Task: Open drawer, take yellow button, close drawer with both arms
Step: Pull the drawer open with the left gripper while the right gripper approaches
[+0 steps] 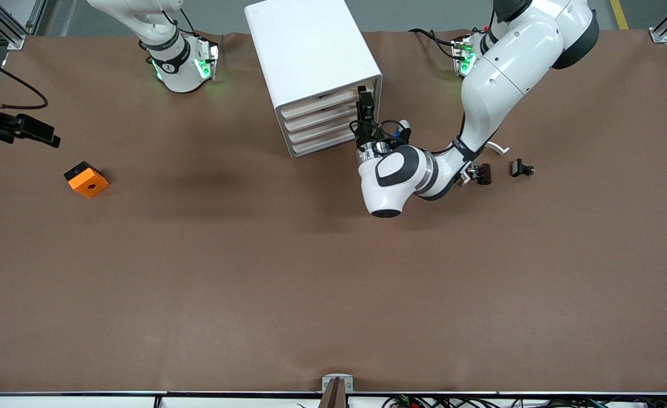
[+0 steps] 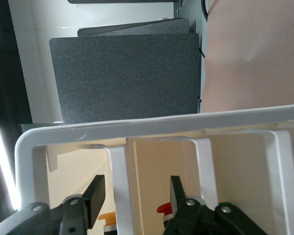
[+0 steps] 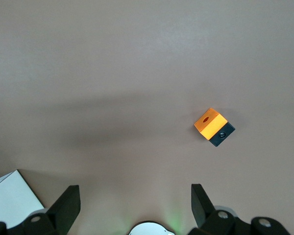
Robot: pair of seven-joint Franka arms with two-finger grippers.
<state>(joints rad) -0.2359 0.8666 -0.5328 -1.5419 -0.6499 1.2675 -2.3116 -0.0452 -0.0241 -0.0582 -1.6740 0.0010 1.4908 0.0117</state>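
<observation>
The white cabinet stands between the arms' bases, and its four cream-fronted drawers look shut. My left gripper is at the front of the top drawer, at its end toward the left arm. In the left wrist view the left gripper is open, with its fingers either side of a white bar of the cabinet front. A small yellow-orange cap, perhaps the button's, shows low beside that bar. My right gripper is open and empty, up over the table at the right arm's end.
An orange square block with a hole lies at the right arm's end and also shows in the right wrist view. Small black-brown parts and a white curved strip lie by the left arm. A red cap shows beside the yellow-orange one.
</observation>
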